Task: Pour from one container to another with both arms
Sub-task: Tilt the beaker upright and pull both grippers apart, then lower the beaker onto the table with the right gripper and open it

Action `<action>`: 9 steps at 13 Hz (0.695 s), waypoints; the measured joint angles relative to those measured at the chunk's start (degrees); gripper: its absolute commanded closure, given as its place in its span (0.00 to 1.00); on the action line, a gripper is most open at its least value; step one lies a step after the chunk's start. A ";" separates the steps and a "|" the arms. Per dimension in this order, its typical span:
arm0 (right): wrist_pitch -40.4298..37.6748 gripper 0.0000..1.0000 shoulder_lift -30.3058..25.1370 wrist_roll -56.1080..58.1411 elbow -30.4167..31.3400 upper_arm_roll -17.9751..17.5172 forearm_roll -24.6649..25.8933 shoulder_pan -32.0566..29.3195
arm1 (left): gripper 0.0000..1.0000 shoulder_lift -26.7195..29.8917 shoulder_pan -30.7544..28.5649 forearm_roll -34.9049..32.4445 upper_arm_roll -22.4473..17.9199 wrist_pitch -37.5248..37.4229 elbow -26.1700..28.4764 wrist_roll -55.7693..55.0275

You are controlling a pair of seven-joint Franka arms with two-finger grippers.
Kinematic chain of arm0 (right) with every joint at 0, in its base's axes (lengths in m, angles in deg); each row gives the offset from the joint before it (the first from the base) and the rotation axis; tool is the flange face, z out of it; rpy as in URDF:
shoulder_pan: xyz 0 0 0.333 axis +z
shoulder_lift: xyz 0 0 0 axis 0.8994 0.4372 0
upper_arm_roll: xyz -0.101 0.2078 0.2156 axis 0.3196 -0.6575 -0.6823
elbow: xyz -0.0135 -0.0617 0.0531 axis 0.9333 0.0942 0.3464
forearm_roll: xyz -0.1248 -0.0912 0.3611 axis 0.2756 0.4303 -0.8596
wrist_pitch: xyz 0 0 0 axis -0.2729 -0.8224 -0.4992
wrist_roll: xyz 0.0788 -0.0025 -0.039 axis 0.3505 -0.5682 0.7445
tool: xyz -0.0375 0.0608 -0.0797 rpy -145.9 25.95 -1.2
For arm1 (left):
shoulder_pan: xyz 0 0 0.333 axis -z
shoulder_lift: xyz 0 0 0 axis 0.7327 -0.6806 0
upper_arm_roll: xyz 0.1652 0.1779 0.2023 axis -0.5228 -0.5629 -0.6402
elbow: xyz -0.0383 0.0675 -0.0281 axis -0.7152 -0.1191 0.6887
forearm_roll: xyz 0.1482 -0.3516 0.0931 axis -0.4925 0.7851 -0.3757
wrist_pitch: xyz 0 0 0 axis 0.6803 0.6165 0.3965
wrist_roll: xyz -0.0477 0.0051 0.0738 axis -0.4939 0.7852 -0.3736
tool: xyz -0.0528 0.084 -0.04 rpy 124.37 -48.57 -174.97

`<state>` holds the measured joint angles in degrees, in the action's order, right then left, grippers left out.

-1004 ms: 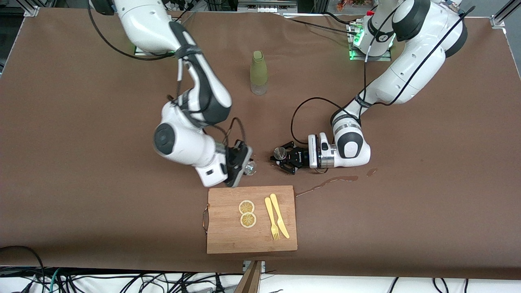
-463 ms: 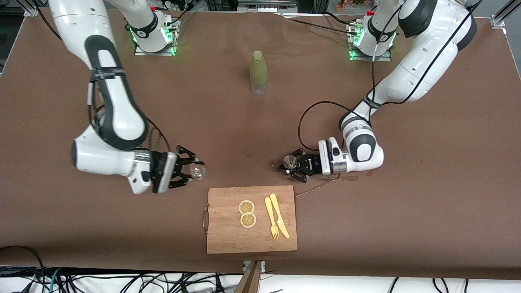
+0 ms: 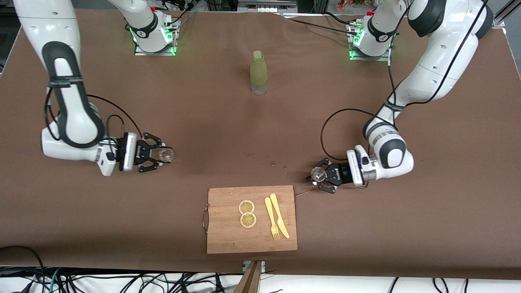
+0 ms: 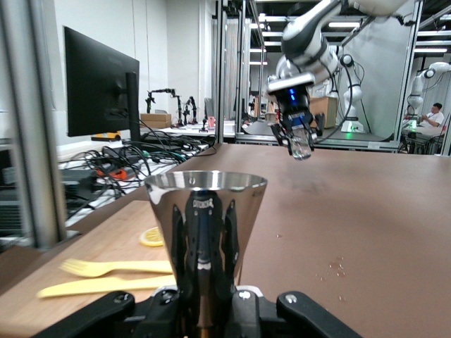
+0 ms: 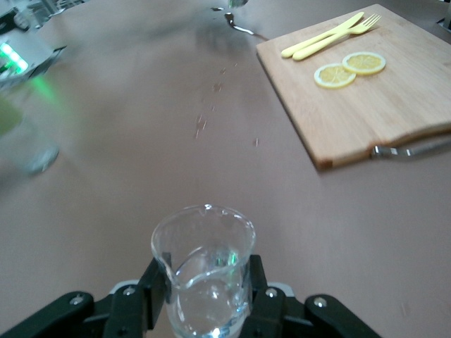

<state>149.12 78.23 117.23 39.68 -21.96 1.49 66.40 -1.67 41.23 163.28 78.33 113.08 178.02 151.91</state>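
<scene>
Glass beaker [image 5: 203, 271], upright with a little clear liquid in it, sits clamped in the right pincer [image 3: 156, 154] above the desk [image 3: 366, 244], while the left pincer [image 3: 321, 176] grips a steel cup [image 4: 205, 232] just off the cutting board's [image 3: 228, 236] corner. The two vessels are well apart, so pouring looks finished; each arm next needs to set its vessel down upright.

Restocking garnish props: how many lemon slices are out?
2. Both lemon slices lie side by side on the cutting board, one farther from the front camera than the other. None seem hidden.
</scene>
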 measured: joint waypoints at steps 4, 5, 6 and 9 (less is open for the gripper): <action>-0.54 0.79 1.95 17.09 3.66 -0.03 -0.02 -7.42 | 1.00 1.96 -2.17 -4.21 -9.91 -10.97 0.00 -6.82; -0.48 0.79 2.97 19.33 3.65 -0.04 -0.03 -7.99 | 1.00 2.21 -2.59 -4.86 -12.18 -13.14 0.00 -7.57; -0.40 0.79 3.90 20.99 3.55 -0.06 -0.07 -8.19 | 1.00 2.35 -3.06 -5.66 -14.23 -15.29 0.01 -7.98; -0.25 0.75 6.74 24.24 2.93 -0.06 -0.08 -9.10 | 1.00 2.43 -4.76 -8.96 -19.47 -21.11 0.03 -8.16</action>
<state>148.87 84.97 141.47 42.61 -22.02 1.41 57.30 0.76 36.46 154.32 58.86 91.97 178.05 143.75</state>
